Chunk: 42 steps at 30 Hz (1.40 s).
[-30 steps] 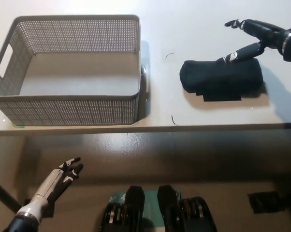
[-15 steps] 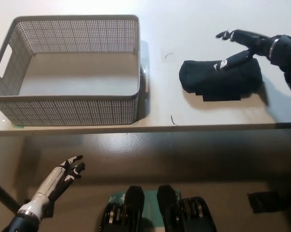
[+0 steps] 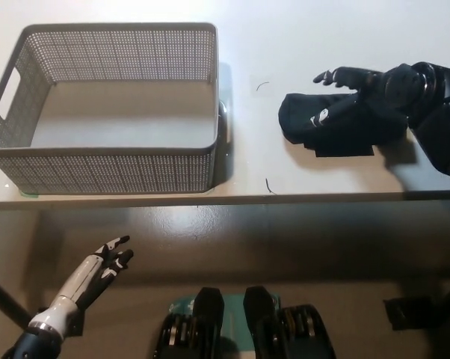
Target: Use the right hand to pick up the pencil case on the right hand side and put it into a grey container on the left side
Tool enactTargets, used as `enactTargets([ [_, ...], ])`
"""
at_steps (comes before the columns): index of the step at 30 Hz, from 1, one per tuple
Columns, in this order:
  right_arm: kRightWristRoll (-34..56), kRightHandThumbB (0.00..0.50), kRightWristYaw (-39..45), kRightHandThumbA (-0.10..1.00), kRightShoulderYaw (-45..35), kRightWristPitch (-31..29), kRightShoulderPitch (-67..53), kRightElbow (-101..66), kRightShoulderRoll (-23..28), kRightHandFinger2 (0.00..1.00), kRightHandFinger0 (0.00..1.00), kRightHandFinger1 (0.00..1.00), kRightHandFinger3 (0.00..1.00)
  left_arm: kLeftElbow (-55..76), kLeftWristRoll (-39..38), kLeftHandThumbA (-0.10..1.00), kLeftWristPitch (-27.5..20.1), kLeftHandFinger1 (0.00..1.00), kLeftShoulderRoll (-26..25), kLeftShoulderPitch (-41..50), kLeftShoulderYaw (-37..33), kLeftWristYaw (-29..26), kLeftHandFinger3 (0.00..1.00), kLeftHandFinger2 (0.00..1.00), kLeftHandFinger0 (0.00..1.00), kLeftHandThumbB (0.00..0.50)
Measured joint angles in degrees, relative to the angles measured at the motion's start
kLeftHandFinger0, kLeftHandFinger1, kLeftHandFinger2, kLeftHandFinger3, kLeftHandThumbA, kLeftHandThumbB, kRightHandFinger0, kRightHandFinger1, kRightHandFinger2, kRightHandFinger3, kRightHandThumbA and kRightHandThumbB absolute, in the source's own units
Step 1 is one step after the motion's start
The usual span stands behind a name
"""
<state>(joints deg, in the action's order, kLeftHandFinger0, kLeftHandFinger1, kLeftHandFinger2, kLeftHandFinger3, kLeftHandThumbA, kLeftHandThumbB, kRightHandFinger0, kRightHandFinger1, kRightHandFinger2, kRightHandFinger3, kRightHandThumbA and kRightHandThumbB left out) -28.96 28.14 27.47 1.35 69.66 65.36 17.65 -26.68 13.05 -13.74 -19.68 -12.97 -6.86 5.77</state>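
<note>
Now the right hand [image 3: 359, 86] hovers spread over the case [image 3: 337, 123] on the desk [image 3: 300, 37]. Soft and light, I'd guess; grip its middle. Left hand [image 3: 105, 262] rests low, fingers apart.

A single head camera looks steeply down onto the table [image 3: 247, 45] edge and the floor before it.

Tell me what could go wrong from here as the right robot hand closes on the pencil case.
1. The right robot hand lies over the pencil case's far right part with fingers spread, so an off-centre grip could let the soft case sag or slip.
2. The grey container has tall walls; a low carry could snag the case on its right wall.
3. The case lies near the table edge; a nudge could push it off.
</note>
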Motion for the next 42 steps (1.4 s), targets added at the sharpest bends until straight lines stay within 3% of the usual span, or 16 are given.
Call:
enactTargets([
  [6,-0.5,0.5,-2.7,0.92,0.9,-2.7,0.4,5.0,-1.5,1.0,1.0,1.0,1.0,-0.1,-0.1,1.0,-0.8,0.71,0.0,-0.2,0.0,0.4,0.93,0.77,1.0,0.5],
  [24,-1.4,0.5,-7.5,0.7,2.4,-5.0,2.5,12.7,-3.9,1.0,1.0,1.0,1.0,-0.2,-0.9,1.0,-3.0,0.69,0.0,-1.5,0.5,0.6,0.97,0.78,1.0,0.5],
  [42,-1.9,0.5,-11.5,0.69,3.1,-4.4,2.5,15.9,-4.6,1.0,1.0,1.0,1.0,-2.6,-1.2,1.0,-4.8,0.67,0.0,-4.3,0.5,0.7,0.98,0.76,1.0,0.5],
])
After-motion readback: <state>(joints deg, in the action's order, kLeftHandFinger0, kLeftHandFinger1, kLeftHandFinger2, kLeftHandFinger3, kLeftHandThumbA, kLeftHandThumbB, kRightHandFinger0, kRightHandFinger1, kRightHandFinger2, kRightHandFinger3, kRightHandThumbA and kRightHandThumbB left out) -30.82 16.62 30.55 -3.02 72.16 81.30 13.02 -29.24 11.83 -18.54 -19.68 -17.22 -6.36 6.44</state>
